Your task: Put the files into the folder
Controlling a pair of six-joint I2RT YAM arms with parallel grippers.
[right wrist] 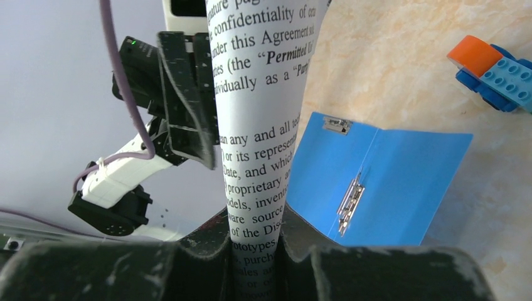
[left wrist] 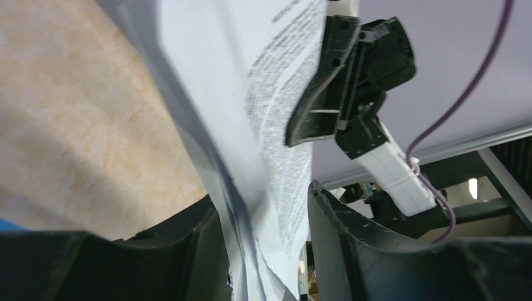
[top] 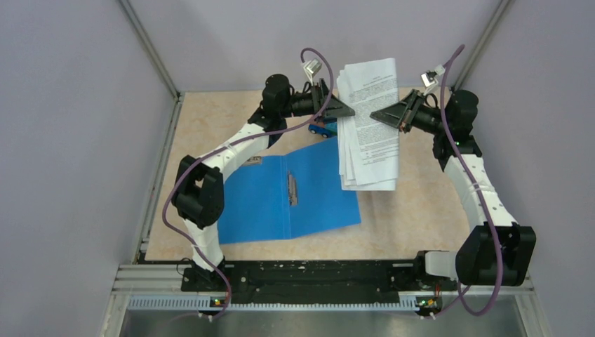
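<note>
The files (top: 368,140), white sheets of dense black print, hang upright in the air above the table's far middle. My left gripper (top: 347,109) is closing around their left edge and my right gripper (top: 375,116) pinches their right edge. In the left wrist view the buckled sheets (left wrist: 276,125) fill the gap of the left gripper (left wrist: 262,193). In the right wrist view the right gripper (right wrist: 254,216) is shut tight on a curled page (right wrist: 257,150). The folder (top: 316,196) lies open and flat on the table, bright blue, with its metal clip (top: 292,189) at the spine; it also shows below as the folder (right wrist: 401,175).
A small blue-and-orange toy truck (top: 321,129) sits on the beige table (top: 421,203) just beyond the folder, under the left gripper. Grey walls close in left, right and behind. A black rail (top: 309,274) runs along the near edge.
</note>
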